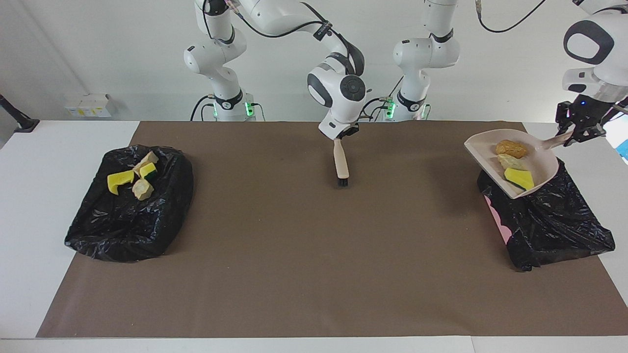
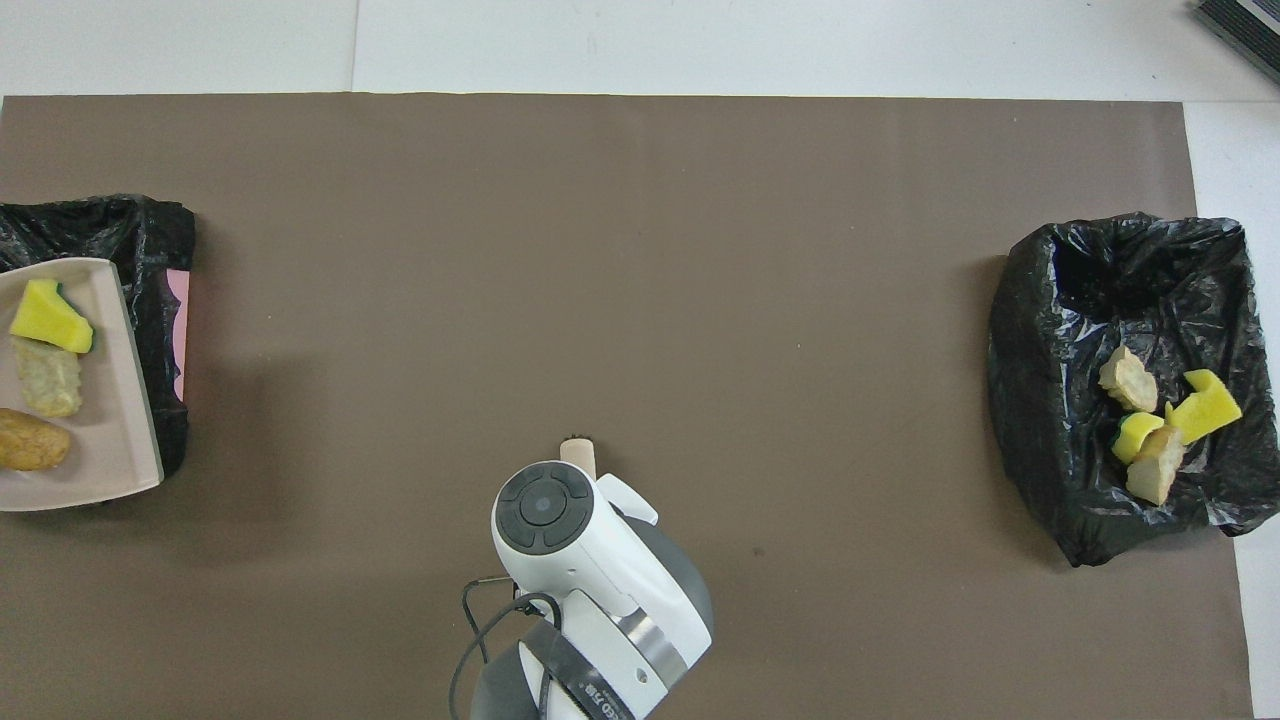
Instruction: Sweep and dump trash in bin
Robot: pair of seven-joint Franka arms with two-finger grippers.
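Three scraps (image 1: 511,161) rode in the dustpan (image 1: 542,164), its handle clenched in the left gripper (image 1: 571,133) over the bin (image 1: 554,223) for dumping, while the right gripper (image 1: 342,136) gripped the brush (image 1: 340,164).

Dustpan (image 2: 110,400) over my left-end bin (image 2: 150,240), three scraps (image 2: 45,378) aboard. Four scraps (image 2: 1160,420) in the right-end bin (image 2: 1060,400). Brush (image 2: 578,452) tip under my right wrist.

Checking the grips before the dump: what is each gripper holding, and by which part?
The left gripper holds the dustpan by the end of its handle, over the bin. The right gripper holds the brush by the top of its handle, bristles down.
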